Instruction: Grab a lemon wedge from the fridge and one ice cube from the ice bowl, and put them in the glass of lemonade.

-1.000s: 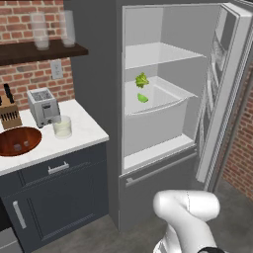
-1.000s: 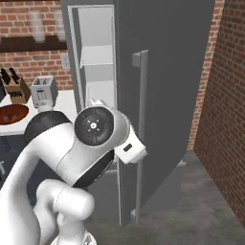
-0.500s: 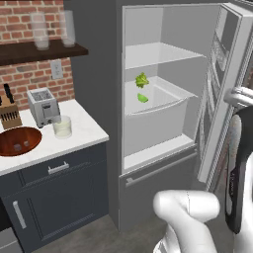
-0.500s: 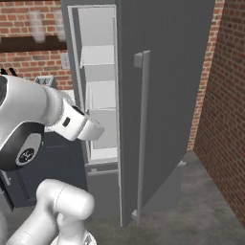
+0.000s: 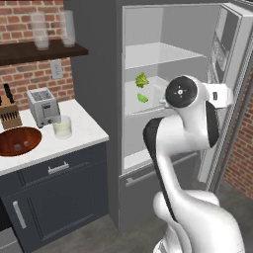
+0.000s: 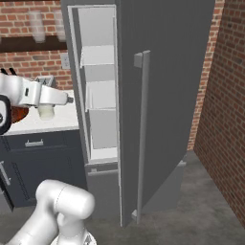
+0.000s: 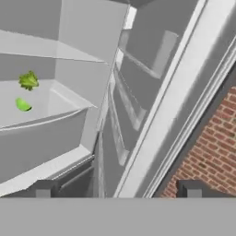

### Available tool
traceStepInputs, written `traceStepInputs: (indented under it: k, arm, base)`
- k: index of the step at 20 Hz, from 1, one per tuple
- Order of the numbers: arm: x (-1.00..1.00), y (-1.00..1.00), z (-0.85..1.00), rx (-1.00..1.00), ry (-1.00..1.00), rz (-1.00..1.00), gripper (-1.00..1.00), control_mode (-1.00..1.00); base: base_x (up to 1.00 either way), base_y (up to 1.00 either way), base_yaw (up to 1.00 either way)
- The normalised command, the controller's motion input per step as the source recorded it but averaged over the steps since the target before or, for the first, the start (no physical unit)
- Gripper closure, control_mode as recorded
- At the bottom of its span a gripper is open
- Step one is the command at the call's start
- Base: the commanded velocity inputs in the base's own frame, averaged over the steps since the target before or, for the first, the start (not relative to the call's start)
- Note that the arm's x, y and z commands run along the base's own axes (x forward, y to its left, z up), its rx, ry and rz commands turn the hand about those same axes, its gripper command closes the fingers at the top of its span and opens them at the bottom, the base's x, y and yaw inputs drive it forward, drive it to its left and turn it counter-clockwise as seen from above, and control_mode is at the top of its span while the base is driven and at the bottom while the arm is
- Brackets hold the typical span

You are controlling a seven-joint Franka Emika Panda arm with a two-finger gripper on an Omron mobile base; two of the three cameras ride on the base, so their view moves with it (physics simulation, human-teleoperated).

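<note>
**Lime-green wedge waited on the fridge shelf, jaws spread and empty**

Lime-green and smooth, the lemon wedge lay on a white shelf inside the open fridge, just below a ruffled leafy bunch. It looked light, soft-fleshed and probably slick, so a gentle pinch across its flat cut faces seemed safest; too hard a squeeze would likely crush it or squirt it out. The gripper stood wide with nothing between its tips, aimed towards the door's hinge side, well apart from the wedge. The left base view gave the counter: the ice bowl with pale cubes and the glass of lemonade near it. The right base view showed the door's outer face and bar handle.
</note>
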Motion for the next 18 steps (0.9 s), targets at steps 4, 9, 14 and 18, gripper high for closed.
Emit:
traceStepInputs:
  k: [4,9,14,18]
  arm:
    - [1.00,0.09,-0.02,-0.60,0.50,-0.09,-1.00,-1.00]
    - [0.93,-0.01,-0.08,-0.45,0.41,-0.18,-1.00,-1.00]
    - [0.16,-0.28,-0.23,-0.06,0.10,-0.22,-1.00,-1.00]
    - [0.01,-0.48,-0.35,0.00,0.04,-0.19,-1.00,-1.00]
  base:
    - [0.00,0.00,0.00]
    - [0.00,0.00,0.00]
    - [0.00,0.00,0.00]
    - [0.00,0.00,0.00]
